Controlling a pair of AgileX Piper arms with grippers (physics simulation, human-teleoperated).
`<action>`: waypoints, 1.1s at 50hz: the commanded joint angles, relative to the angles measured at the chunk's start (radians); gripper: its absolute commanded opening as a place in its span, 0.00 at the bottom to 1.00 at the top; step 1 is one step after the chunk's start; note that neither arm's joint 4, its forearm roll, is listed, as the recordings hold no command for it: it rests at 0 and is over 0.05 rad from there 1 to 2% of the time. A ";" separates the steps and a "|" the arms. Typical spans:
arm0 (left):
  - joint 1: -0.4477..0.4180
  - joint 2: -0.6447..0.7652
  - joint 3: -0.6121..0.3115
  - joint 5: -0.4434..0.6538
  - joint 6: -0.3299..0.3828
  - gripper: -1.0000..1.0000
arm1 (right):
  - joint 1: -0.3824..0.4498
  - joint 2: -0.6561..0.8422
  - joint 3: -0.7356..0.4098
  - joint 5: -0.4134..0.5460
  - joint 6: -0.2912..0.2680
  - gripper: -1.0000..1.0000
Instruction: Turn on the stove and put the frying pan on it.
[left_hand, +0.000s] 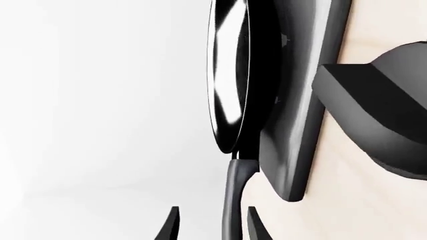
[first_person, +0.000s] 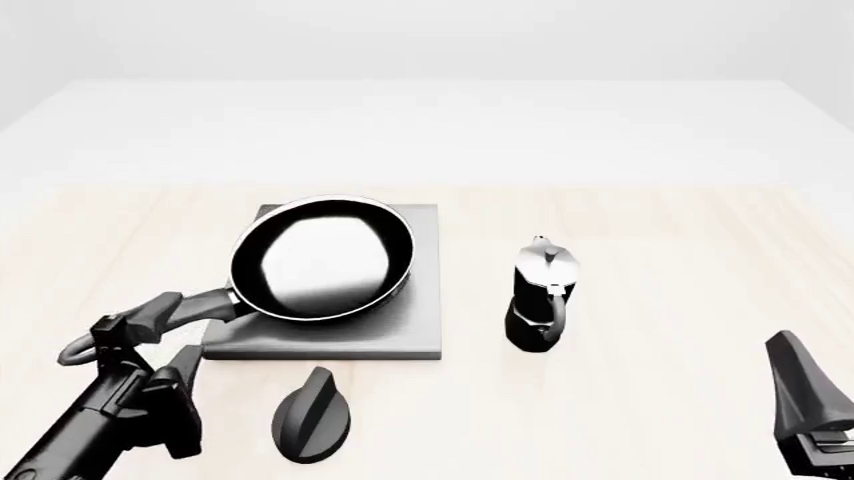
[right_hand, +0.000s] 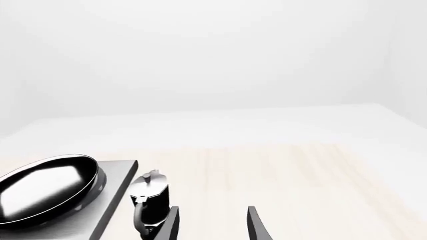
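A moka pot (first_person: 539, 297) is seen on the desk (first_person: 641, 240) well ahead of the right claw (right_hand: 212, 222), apart from the stove (first_person: 400, 330), with nothing between it and that claw. The knob (first_person: 312, 415) lies on the desk just beside the left claw (left_hand: 212, 225), in front of the stove. The pan (first_person: 324, 257) is set on the stove, just ahead of the left claw, and its handle (left_hand: 233, 200) runs between that claw's fingers; whether they press it cannot be told. The right claw is released and empty. The desk is pale wood; behind it only a white backdrop is seen. The pan's edge-on profile is shown only in the left wrist view; the burner is hidden everywhere.
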 joint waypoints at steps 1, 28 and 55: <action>-0.008 -0.231 0.004 0.186 -0.035 1.00 | 0.005 0.000 -0.005 0.002 0.000 1.00; 0.019 -0.707 -0.072 0.649 -0.123 1.00 | 0.023 0.000 -0.014 0.006 -0.005 1.00; 0.109 -0.954 -0.331 1.044 -0.410 1.00 | 0.032 0.000 -0.045 0.029 -0.012 1.00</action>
